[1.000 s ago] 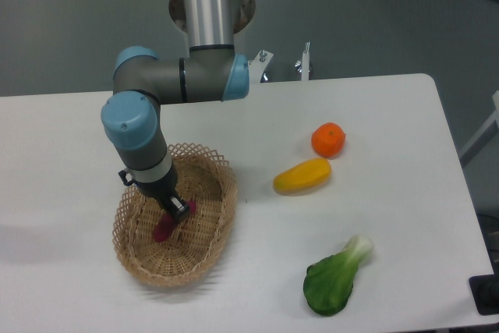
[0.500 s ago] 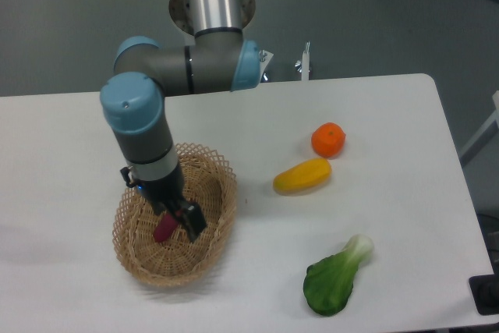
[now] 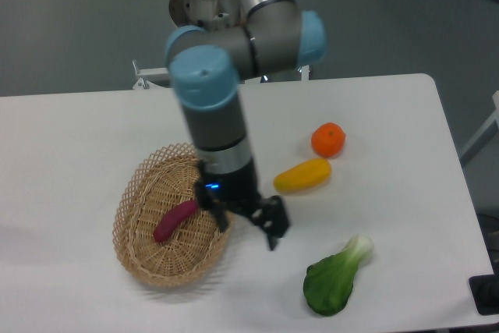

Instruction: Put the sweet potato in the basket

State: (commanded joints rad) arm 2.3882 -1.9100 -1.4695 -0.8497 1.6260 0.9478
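Gripper, lower centre of frame: jaws spread apart, nothing held, hanging over the basket's right rim. Sweet potato lies inside the basket, left of the gripper, apart from it. Judged light, stiff, smooth-skinned; best taken across its slim middle. Placement looks done.

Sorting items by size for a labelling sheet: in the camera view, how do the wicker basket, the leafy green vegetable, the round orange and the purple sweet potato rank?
1. Tan woven wicker basket, far the largest.
2. Leafy green vegetable.
3. Slim magenta-purple sweet potato and round orange: the potato is longer, the orange fatter, so too close to rank.
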